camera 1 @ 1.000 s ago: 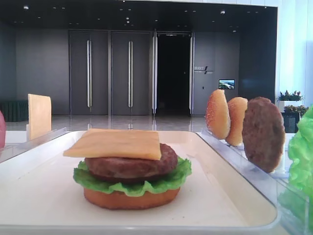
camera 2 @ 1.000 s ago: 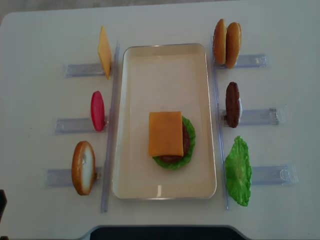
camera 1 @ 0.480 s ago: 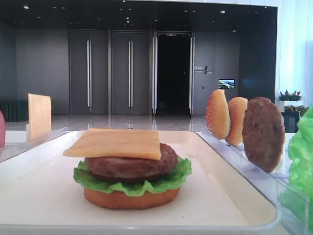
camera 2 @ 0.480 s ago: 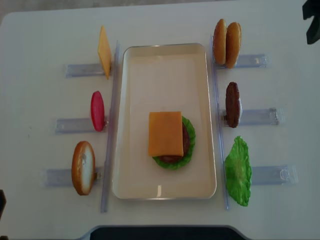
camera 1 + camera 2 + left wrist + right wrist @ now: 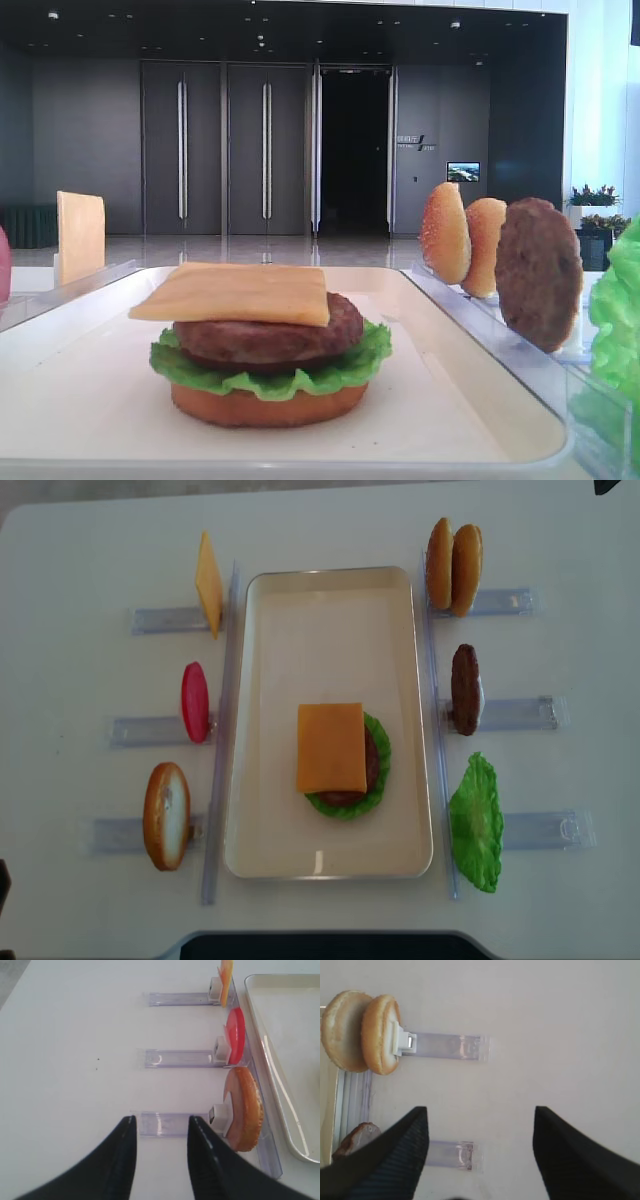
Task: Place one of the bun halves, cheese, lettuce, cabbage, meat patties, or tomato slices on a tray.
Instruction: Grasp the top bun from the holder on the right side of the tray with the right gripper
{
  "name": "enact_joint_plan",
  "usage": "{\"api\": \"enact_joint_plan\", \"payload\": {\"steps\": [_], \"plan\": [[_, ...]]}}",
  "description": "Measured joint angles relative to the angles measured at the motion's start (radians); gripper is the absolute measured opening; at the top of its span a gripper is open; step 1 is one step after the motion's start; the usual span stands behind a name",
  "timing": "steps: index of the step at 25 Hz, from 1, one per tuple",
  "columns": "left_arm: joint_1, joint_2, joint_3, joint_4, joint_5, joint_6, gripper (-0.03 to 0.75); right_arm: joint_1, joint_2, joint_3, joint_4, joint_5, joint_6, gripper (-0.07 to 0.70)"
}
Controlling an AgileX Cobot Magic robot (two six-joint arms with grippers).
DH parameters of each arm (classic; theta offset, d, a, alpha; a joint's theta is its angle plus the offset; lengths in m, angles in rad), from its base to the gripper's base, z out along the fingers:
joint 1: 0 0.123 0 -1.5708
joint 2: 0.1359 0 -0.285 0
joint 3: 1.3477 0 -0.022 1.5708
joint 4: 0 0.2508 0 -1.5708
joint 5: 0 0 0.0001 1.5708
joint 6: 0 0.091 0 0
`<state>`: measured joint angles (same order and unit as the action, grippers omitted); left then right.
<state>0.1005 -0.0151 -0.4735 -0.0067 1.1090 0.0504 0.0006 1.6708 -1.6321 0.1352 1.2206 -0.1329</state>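
**Stacked burger on the tray, both hands hovering empty beside the racks**

The white tray lies in the middle of the table; on its near half sits a stack, from the bottom up: a flat orange-brown bun base, a leaf of lettuce, a meat patty and a square cheese slice on top, slightly tilted in the low front view. To the right of the tray, clear racks hold things on edge: two bun halves touching side by side at the far end; a second patty in the middle rack; a loose lettuce leaf at the near rack. To the left of the tray stand a second cheese slice, a red tomato slice and another bun piece, each upright in its own rack.

The right hand hangs above the bare table beside the bun halves' rack, its fingers spread wide and grasping nothing; the left hand hovers off to the left of the near left rack, its fingers parted with only the rack strip seen between them, touching nothing.
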Motion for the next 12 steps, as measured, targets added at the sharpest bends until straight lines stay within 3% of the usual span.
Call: {"api": "enact_joint_plan", "payload": {"steps": [12], "plan": [[0.000,0.000,0.000,0.000,0.000,-0.006,0.265,0.000,0.013,-0.015,0.011,0.004,-0.018,0.461]]}}
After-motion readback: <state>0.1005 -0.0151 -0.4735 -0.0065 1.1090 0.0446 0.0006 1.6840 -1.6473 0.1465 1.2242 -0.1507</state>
